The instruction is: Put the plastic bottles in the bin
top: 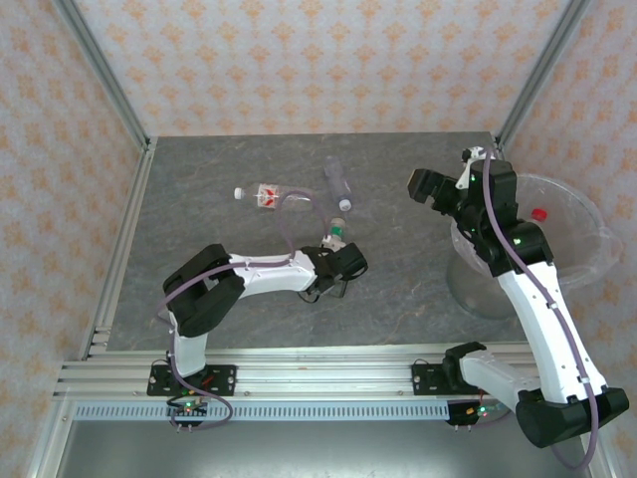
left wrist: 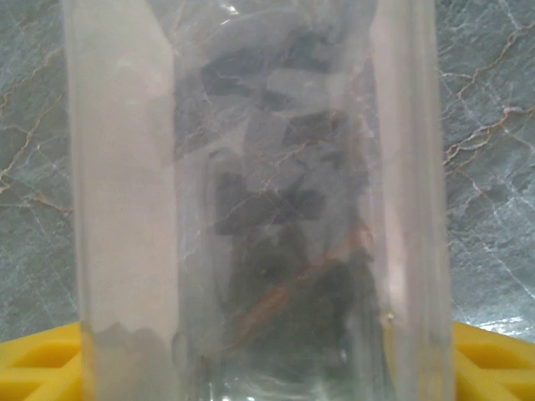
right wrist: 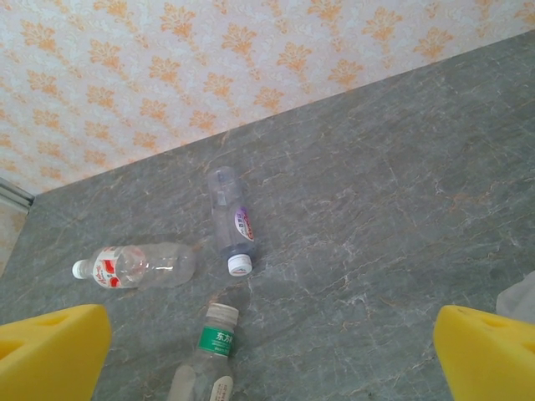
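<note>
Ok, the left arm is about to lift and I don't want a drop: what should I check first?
1. Green-label bottle sits between the left gripper's yellow pads: ok.
2. Pads pressing firmly on it: cannot tell.
3. Purple-label bottle and red-label bottle lie apart from it: ok.
4. Right gripper open, holding nothing: ok.
5. Bin upright: ok.
6. Way to the bin free: probably not ok, as the right arm stands in front of it.

Three plastic bottles (top: 267, 195) lie left of bin (top: 589, 241).
</note>
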